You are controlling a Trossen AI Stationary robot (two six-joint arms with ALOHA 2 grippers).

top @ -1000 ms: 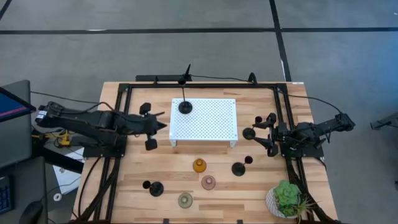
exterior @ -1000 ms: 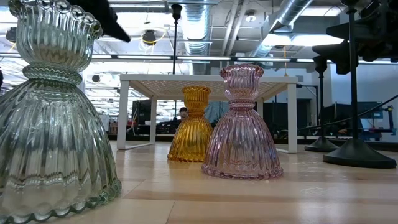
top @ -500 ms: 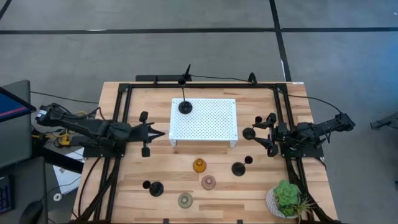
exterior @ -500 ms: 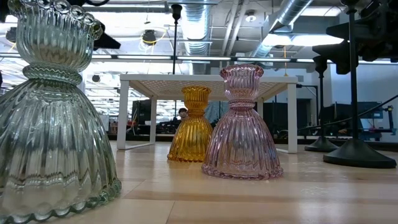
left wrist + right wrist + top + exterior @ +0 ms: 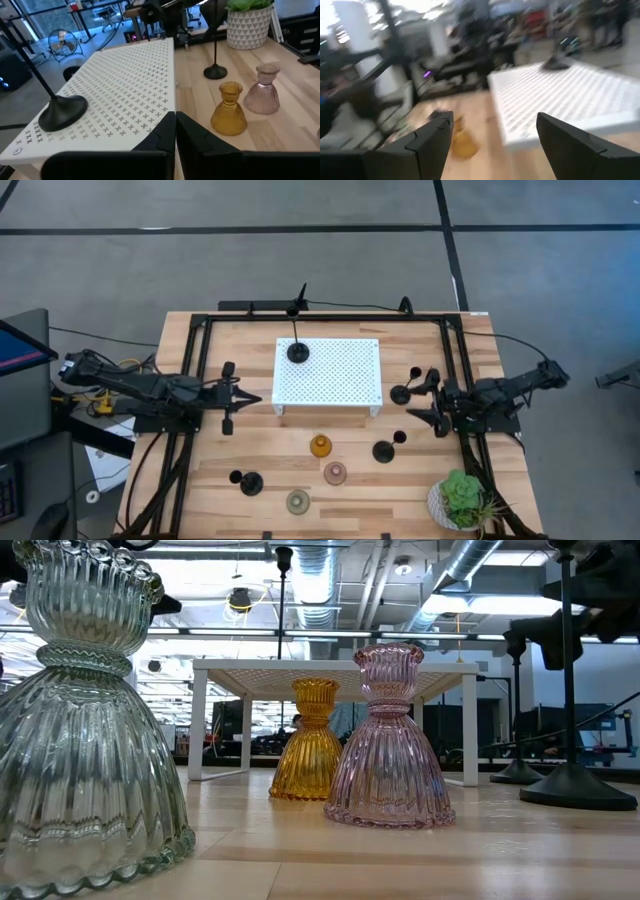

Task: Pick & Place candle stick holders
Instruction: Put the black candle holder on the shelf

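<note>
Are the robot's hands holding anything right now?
No, nothing is held. The left gripper is shut and empty beside the white platform. The right gripper is open, with nothing between its fingers.

Four black candle stick holders (image 5: 298, 352) show from above, plus three glass ones: amber (image 5: 320, 446), pink (image 5: 335, 473), pale green (image 5: 298, 501). One white perforated platform (image 5: 345, 380), one potted plant (image 5: 462, 500).
</note>
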